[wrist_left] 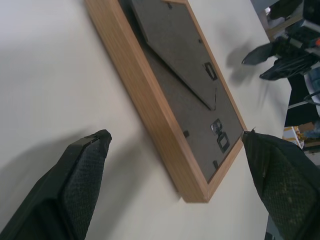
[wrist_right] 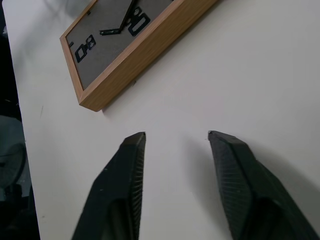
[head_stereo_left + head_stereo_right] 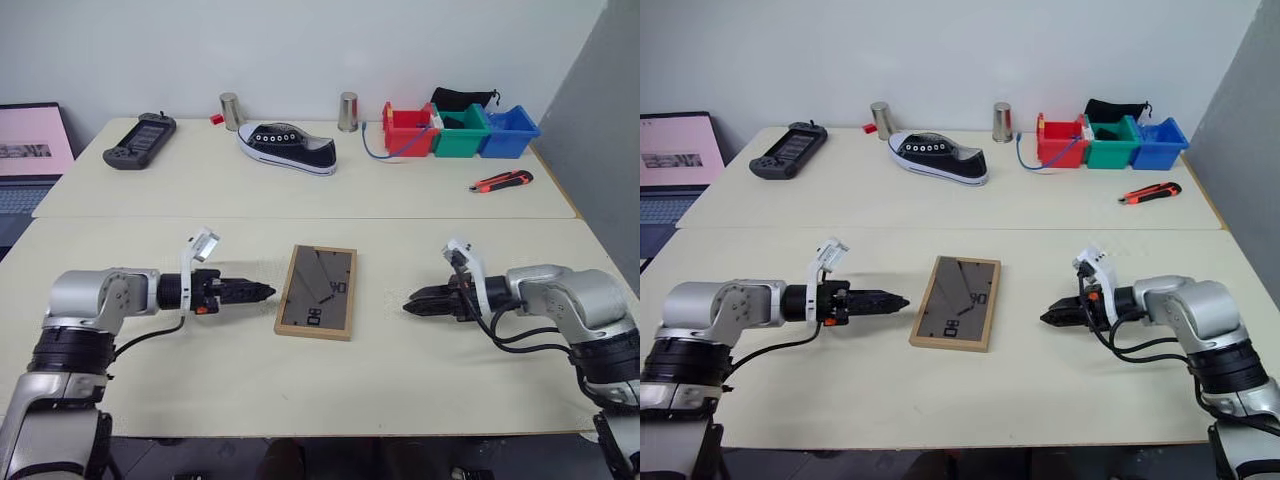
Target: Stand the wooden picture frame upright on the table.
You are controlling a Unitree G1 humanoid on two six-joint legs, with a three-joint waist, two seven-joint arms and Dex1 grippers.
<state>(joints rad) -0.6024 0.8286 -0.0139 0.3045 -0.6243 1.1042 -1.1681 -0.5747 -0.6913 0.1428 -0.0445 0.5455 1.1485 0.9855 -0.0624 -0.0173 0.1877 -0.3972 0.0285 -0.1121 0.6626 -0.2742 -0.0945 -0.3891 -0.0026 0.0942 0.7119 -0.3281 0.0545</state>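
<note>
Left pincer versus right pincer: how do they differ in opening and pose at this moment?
The left pincer has its fingers spread wide; the right pincer shows a narrower gap. The left pincer points at one long side of the wooden picture frame, the right pincer at the opposite side. Both hover low over the table, empty, clear of the frame, which lies face down.
</note>
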